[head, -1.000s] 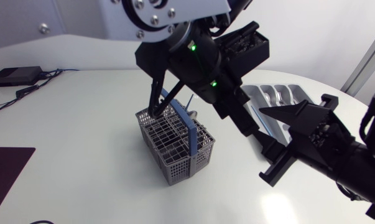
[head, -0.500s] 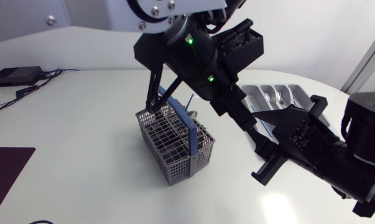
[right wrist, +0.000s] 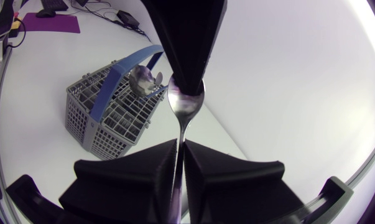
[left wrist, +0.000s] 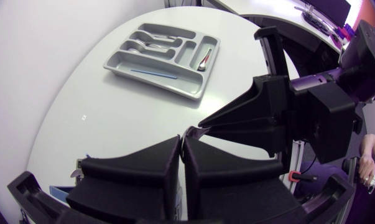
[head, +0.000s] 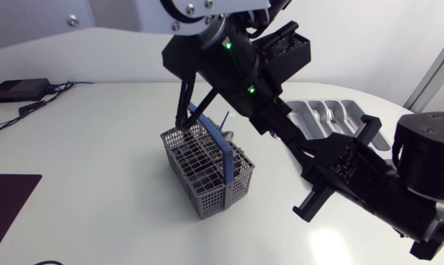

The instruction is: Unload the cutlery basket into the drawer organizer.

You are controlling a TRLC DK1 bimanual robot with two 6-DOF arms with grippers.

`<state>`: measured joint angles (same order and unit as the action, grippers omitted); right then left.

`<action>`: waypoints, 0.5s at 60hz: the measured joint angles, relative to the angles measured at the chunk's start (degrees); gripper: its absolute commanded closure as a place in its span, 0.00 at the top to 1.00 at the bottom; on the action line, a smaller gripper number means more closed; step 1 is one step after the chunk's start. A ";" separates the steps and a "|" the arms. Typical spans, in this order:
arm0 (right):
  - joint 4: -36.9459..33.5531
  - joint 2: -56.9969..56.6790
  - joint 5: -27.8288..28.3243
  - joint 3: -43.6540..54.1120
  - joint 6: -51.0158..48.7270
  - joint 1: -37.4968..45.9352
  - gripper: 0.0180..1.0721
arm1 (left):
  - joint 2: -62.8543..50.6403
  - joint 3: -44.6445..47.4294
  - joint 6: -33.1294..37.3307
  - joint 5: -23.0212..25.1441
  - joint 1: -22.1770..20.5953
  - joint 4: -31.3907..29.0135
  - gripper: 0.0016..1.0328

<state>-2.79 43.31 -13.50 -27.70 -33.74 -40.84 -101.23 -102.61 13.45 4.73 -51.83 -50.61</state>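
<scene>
Right gripper [right wrist: 179, 144] (pressed tight) clamps a spoon [right wrist: 186, 104].

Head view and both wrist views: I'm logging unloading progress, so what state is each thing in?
Cutlery basket: upright, not yet empty.
Drawer organizer: partly filled.
Spoon: in the air, gripped at both ends.
Left end effector: shut on the spoon's bowl.
Right end effector: shut on the spoon's handle.

On the white table [head: 96, 184], at far-left side, stands a small black box [head: 19, 90] w/ thin cables [head: 43, 104] lying just beside it, and at front-left edge lies a flat dark purple mat [head: 4, 210], well apart from the box.
</scene>
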 measured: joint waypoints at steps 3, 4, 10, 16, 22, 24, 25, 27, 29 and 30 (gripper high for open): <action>-0.04 0.00 -0.11 -0.04 0.02 0.00 0.06 | -0.09 -0.11 -0.22 0.20 0.04 -0.15 0.03; -0.04 0.00 -0.13 -0.04 0.02 0.00 0.06 | -0.13 -0.11 -0.24 0.33 0.04 -0.17 0.03; -0.15 0.00 -0.20 -0.04 0.02 0.00 0.06 | -0.42 -0.22 -0.81 1.05 0.37 -0.61 0.03; -0.42 0.00 -0.22 -0.04 0.02 0.02 0.06 | -0.48 -0.22 -1.42 1.42 0.42 -0.81 0.20; -1.18 -0.07 0.37 -0.04 -0.15 0.00 0.05 | -0.52 -0.83 -1.73 2.58 0.68 -0.96 0.48; -1.75 -0.09 0.66 -0.04 -0.24 0.00 0.06 | -0.57 -1.25 -1.90 2.78 0.70 -0.94 0.58; -1.95 -0.13 0.81 -0.04 -0.24 0.00 0.06 | -0.57 -1.46 -1.90 2.82 0.74 -0.94 0.64; -2.25 -0.20 1.20 -0.04 -0.44 0.00 0.06 | -0.57 -2.03 -1.92 2.86 0.81 -0.92 0.74; -2.58 -0.37 1.79 -0.04 -0.68 0.02 0.06 | -0.57 -2.56 -1.92 2.97 1.01 -0.87 0.80; -2.67 -0.46 2.12 -0.04 -0.76 0.02 0.06 | -0.57 -2.69 -1.92 2.97 1.09 -0.76 0.81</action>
<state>-5.45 42.85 -11.38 -27.75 -34.50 -40.82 -101.80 -105.30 11.53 7.70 -50.74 -51.37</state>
